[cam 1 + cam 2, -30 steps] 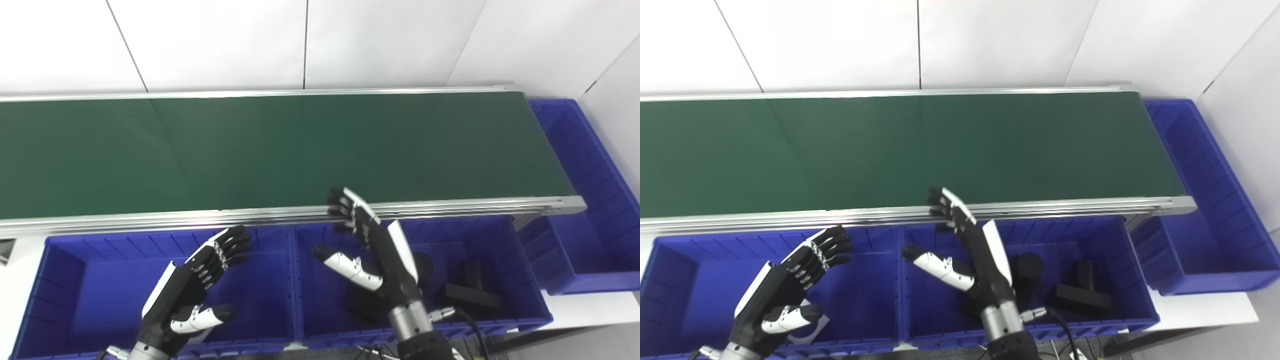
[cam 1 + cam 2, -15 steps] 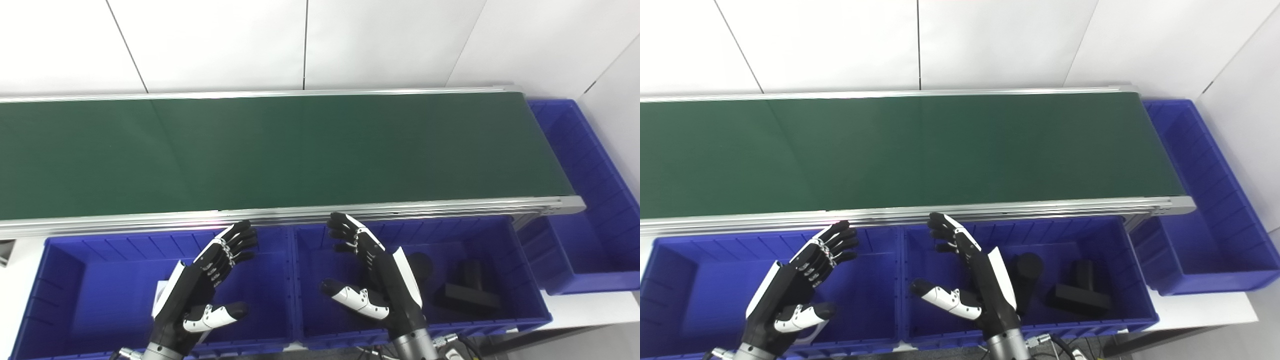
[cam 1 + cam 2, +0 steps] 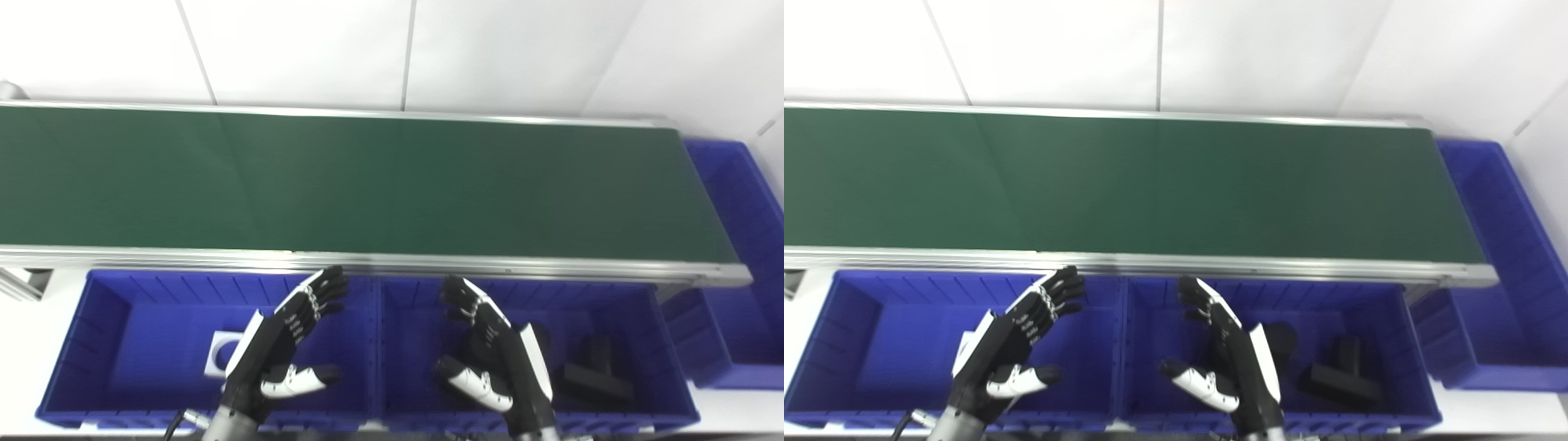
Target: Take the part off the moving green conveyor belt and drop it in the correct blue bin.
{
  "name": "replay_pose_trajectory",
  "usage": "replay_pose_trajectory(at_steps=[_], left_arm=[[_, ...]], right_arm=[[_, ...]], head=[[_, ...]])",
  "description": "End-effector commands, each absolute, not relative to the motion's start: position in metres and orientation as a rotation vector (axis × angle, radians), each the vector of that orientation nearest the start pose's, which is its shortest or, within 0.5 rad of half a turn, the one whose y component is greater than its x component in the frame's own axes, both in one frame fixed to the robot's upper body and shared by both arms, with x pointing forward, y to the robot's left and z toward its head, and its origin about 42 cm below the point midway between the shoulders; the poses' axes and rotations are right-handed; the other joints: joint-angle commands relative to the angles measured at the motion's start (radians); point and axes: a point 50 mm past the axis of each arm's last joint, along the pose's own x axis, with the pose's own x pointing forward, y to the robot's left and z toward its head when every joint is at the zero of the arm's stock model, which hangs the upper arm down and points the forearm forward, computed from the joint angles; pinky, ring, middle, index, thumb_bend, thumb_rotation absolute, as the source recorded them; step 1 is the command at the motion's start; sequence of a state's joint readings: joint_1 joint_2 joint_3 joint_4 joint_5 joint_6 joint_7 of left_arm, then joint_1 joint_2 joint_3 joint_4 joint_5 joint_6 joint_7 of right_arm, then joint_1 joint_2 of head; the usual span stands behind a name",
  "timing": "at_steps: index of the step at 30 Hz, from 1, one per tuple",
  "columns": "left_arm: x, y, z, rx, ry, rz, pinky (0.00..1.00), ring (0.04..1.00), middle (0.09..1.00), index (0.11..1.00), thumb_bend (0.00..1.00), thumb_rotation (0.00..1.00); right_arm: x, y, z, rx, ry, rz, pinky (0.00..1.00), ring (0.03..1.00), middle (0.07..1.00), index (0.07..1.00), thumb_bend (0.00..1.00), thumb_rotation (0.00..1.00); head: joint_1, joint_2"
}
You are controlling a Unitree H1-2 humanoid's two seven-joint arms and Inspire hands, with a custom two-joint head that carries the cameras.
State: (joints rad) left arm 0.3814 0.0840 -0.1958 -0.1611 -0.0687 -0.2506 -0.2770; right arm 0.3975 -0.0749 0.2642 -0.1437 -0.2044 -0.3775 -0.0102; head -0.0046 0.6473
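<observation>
The green conveyor belt [image 3: 367,177] runs across the view with no part on it. My left hand [image 3: 282,349] is open and empty above the left blue bin [image 3: 122,318], where a white part with a round hole [image 3: 218,355] lies. My right hand [image 3: 496,355] is open and empty above the middle blue bin [image 3: 637,306]. That bin holds a black T-shaped part [image 3: 594,373] and a black round part [image 3: 1283,337], which my right hand partly hides.
A third blue bin [image 3: 747,245] stands at the belt's right end. The belt's aluminium front rail [image 3: 429,264] runs just beyond both hands' fingertips. A white wall stands behind the belt.
The camera has shifted, so the whole scene sits further right and the belt's left part shows more. My right hand has drawn back from the belt's rail to over the middle bin.
</observation>
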Motion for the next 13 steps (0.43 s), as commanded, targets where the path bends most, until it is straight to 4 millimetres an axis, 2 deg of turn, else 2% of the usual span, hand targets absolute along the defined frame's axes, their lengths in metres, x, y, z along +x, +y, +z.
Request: replay_pose_trajectory(at_steps=[1,13], left_arm=[[0.1471,0.1832,0.0817,-0.04,-0.092,-0.369,0.83,0.863,0.867,0.876,0.99,0.49],[0.1434,0.1819,0.0788,-0.033,-0.09,-0.363,0.83,0.86,0.857,0.866,0.99,0.49]], right_arm=[[0.143,-0.176,0.083,-0.15,-0.217,0.217,0.72,0.808,0.831,0.848,0.7,0.65],[0.1454,-0.18,0.0775,-0.134,-0.219,0.21,0.69,0.792,0.819,0.841,0.67,0.68]], head=[[0.005,-0.003],[-0.001,-0.017]])
